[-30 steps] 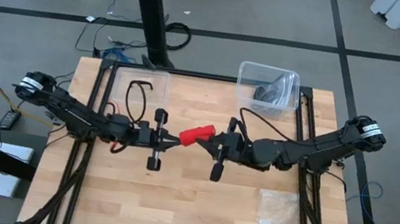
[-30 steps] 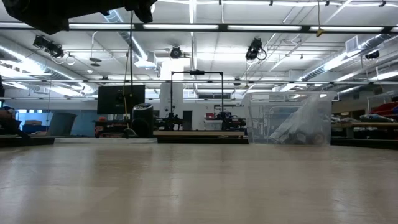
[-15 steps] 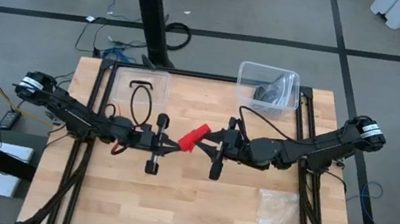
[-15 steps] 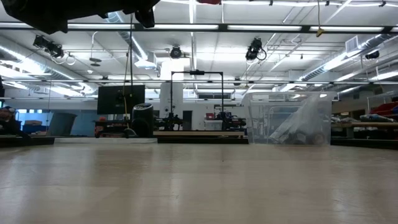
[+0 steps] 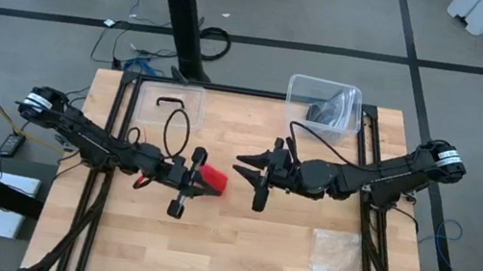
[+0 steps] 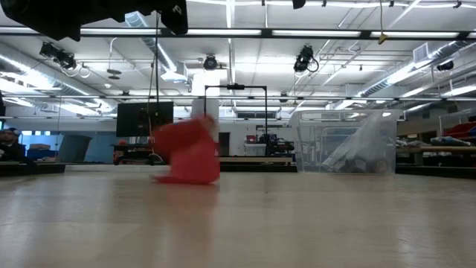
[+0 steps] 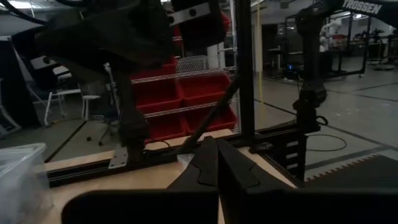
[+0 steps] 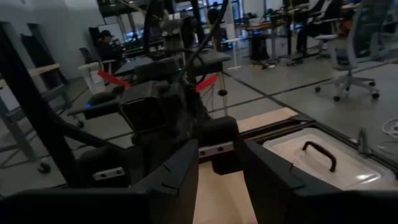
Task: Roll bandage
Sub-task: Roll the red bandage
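The left gripper (image 5: 203, 179) had its fingers (image 7: 214, 168) pressed together, and from above the bandage (image 5: 213, 181) lay right at their tips, a bright red bunch near the middle of the surface (image 5: 234, 241). Whether the fingers pinched the cloth or merely touched it could not be told. In the low view the bandage (image 6: 190, 152) showed as a blurred red heap resting on the wood.

The right gripper (image 5: 249, 167) stood a little way off from the bandage, on the side toward the right arm, its fingers (image 8: 171, 180) apart with a clear gap between them and nothing in that gap. Its own camera looked along the wood toward the left arm.

Farther out, a clear plastic bin (image 5: 324, 107) with dark contents sat at the far edge of the surface, on the right arm's side. A flat clear lid lay at the far edge on the left arm's side, and a clear plastic bag (image 5: 337, 256) lay near the right front corner.
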Robot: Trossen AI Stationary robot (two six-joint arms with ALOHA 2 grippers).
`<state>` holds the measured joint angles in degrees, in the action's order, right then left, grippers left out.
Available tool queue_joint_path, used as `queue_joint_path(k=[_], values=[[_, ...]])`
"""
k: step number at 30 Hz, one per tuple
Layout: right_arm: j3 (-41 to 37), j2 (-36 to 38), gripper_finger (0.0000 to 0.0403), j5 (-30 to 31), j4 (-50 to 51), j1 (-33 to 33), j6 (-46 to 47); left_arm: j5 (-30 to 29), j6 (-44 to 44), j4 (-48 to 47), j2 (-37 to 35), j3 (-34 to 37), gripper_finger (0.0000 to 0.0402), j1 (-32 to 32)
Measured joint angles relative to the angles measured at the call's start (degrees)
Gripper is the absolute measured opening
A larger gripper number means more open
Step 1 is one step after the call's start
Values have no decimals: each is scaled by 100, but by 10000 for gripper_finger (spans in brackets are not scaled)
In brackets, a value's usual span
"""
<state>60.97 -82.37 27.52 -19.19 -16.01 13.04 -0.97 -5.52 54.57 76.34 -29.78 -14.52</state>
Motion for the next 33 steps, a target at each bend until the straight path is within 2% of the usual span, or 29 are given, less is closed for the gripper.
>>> queue_joint_path(k=[12, 15, 20, 24, 27, 30, 33], values=[[0, 0, 121, -62, 568, -71, -9, -46, -13, -58, 0, 0, 0, 7], [0, 0, 122, -70, 893, -135, 5, -69, -59, -378, -77, 0, 0, 7], [0, 0, 122, -77, 1526, -298, 179, -434, -149, -1873, -687, 1, 0, 11], [-348, -39, 121, -76, 1696, -352, 649, -746, 149, -3471, -1586, 0, 0, -28], [-899, -315, 121, -146, 1041, -188, 865, -1244, 659, -4708, -2266, 0, 0, -55], [-1262, -870, 118, -682, -243, 134, 1067, -1682, 1492, -5651, -2692, 46, 0, 36], [-1329, -1558, 113, -1240, -1253, 409, 1149, -1725, 2535, -6312, -2940, 161, 0, 250]])
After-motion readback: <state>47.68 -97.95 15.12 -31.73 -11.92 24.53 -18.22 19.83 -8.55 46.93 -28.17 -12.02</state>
